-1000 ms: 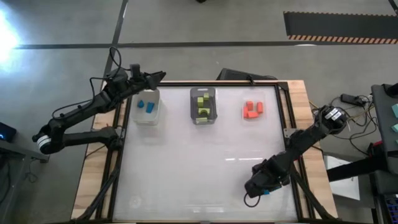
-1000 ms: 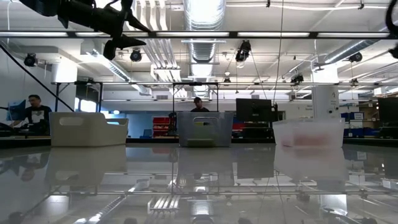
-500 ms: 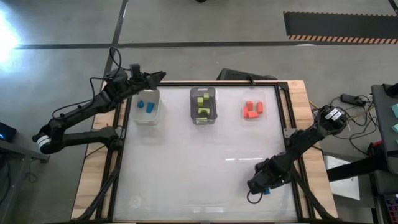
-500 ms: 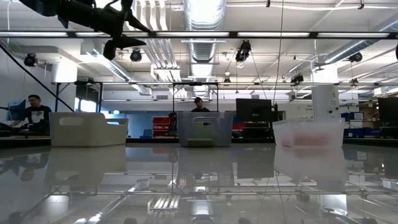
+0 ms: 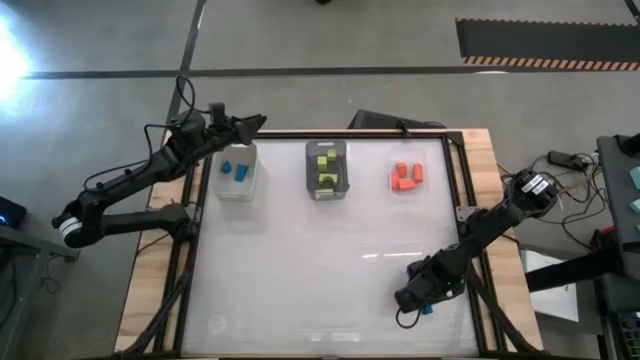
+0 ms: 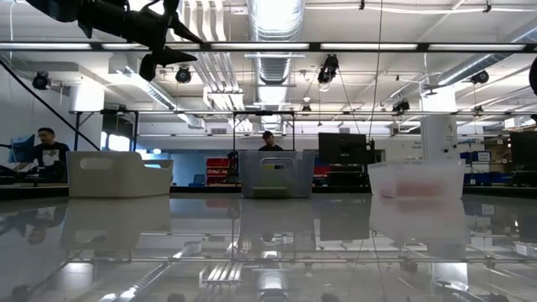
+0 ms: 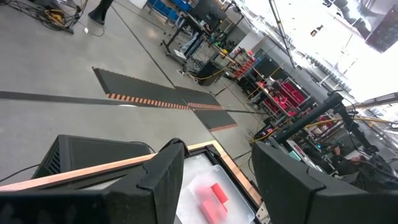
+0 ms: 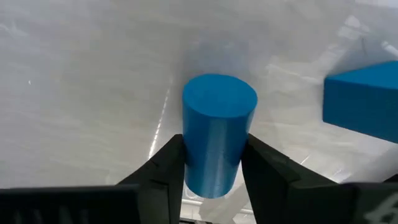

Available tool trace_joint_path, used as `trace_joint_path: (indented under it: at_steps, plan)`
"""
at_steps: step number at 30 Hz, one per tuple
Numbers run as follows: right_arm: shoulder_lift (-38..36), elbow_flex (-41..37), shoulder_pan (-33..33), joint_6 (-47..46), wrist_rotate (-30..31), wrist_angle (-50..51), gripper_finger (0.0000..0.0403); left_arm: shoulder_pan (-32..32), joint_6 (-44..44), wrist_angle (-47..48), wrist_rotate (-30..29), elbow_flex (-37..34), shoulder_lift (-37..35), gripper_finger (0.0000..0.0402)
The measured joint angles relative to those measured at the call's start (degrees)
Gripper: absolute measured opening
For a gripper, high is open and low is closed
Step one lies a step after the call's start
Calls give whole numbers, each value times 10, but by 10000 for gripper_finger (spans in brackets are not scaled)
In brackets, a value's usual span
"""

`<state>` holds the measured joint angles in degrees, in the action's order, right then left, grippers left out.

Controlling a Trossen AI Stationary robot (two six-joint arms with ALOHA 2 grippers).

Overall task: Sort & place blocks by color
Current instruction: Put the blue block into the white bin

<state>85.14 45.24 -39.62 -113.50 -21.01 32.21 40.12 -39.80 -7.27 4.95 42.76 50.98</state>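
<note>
Blue plastic cylinder block [image 8: 217, 134] sits between the right gripper [image 8: 212, 163] jaws, apparently pinched; we fear it rolling free beside the blue rectangular block [image 8: 364, 96].

One camera hangs overhead, looking straight down on the whole table [image 5: 330, 270] and both arms. Another sits at tabletop level, facing across the three bins [image 6: 277, 174] into the hall; both views share those bins. The left wrist camera looks out over the table's far edge. The right wrist camera stares close at the tabletop.
</note>
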Motion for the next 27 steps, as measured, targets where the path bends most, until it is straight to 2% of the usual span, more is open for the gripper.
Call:
trace_joint_path:
  at_steps: [12, 20, 27]
  plan:
    - [-44, 4, 0, 16, 44, 5, 117, 0, -2, -2, -3, 0, 0, 173]
    - [-119, 21, 13, 74, 154, 28, 117, 0, -4, -52, -3, 0, 0, 173]
    - [-170, 23, 66, 192, 253, 32, 117, 0, -20, -129, -4, 0, 0, 173]
